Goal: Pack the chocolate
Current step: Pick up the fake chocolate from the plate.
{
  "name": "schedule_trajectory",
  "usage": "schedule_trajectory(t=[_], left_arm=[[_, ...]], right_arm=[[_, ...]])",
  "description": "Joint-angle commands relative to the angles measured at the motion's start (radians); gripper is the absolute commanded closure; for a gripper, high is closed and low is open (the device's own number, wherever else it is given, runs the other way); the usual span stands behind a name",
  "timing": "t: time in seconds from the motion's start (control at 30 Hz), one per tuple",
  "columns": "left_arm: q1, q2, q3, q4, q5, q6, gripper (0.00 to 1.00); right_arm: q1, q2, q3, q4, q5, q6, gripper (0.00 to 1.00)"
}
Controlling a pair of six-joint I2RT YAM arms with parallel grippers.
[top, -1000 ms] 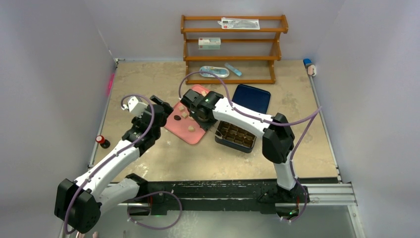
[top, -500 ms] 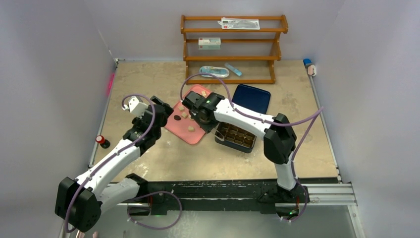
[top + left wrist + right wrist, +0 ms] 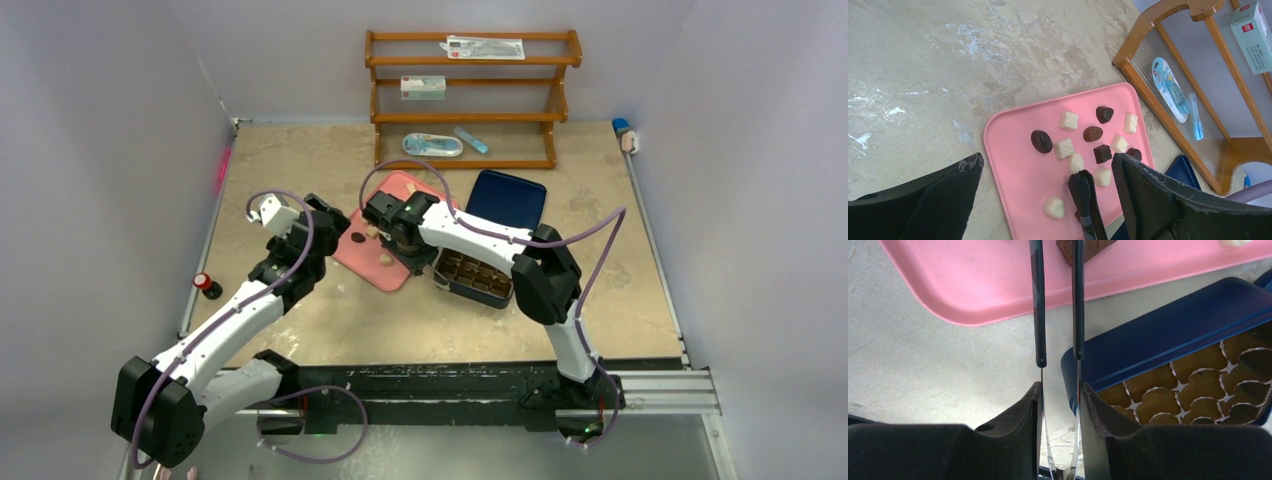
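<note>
table: fills the middle of the overhead view.
shelf rack: upper centre, at the table's far edge.
tray: centre of the frame, flat on the table.
chocolate: loose pieces on the tray, mostly in its right half in the left wrist view.
gridded box: just right of the tray.
lid: above the gridded box in the frame, right of the tray.
tongs: rising from the bottom of the right wrist view, tips over the tray, gridded box to their right.

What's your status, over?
Left tool open, empty. Right tool shut on tongs, tips by chocolates on pink tray. Box open alongside. Nothing blocking.
</note>
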Motion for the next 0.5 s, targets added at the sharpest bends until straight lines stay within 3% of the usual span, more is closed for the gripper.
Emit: schedule_trajectory(t=[0.0,0.47], left_arm=[[-0.003,0.003,0.009,0.030,-0.009,-0.013,0.00],[-0.003,0.019,0.018,0.045,0.005,-0.009,0.00]], right_arm=[[-0.001,-0.008,0.042,-0.038,0.008,-0.013,0.74],[0.000,-0.020,0.024,-0.056,0.021,-0.012,0.69]])
